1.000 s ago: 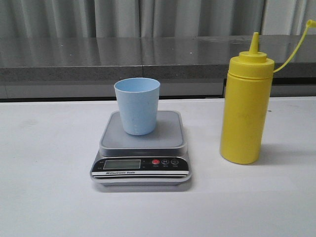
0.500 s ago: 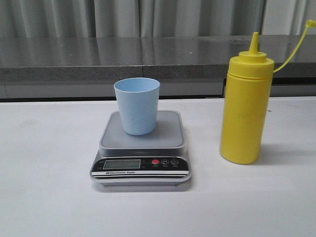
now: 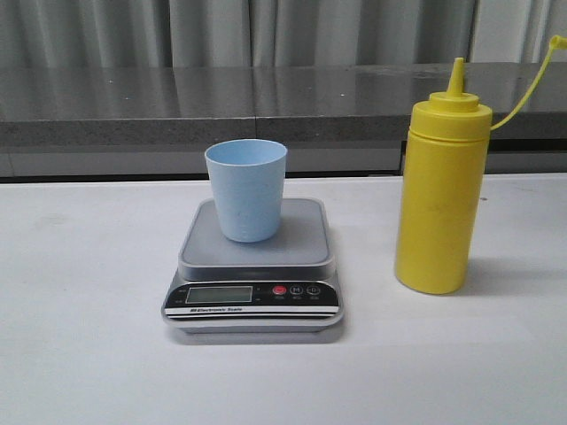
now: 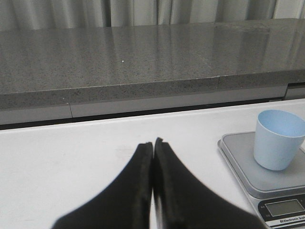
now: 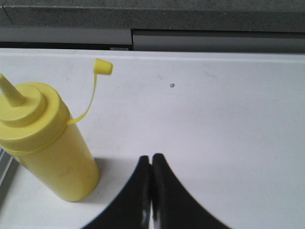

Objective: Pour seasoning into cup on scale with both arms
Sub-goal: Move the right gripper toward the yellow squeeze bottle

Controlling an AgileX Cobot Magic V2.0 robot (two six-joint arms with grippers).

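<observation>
We see the scale [image 3: 253, 270] on the white table [image 3: 89, 292], its display facing us; the cup [image 3: 247, 189] stands upright on the scale's grey platform, toward the back; the bottle [image 3: 440, 190] stands upright on the table to the right of the scale, apart from it, its cap [image 3: 556, 41] hanging off on its strap; our left gripper [image 4: 153, 145] has its fingers pressed together, holding nothing, left of the scale; our right gripper [image 5: 151, 160] is likewise pressed together and empty, beside the bottle and not touching it

Front cam sits low and close, facing the small light blue plastic cup [image 3: 246, 189] on the flat grey digital scale [image 3: 254, 266]; left wrist cam shares both from the side.
</observation>
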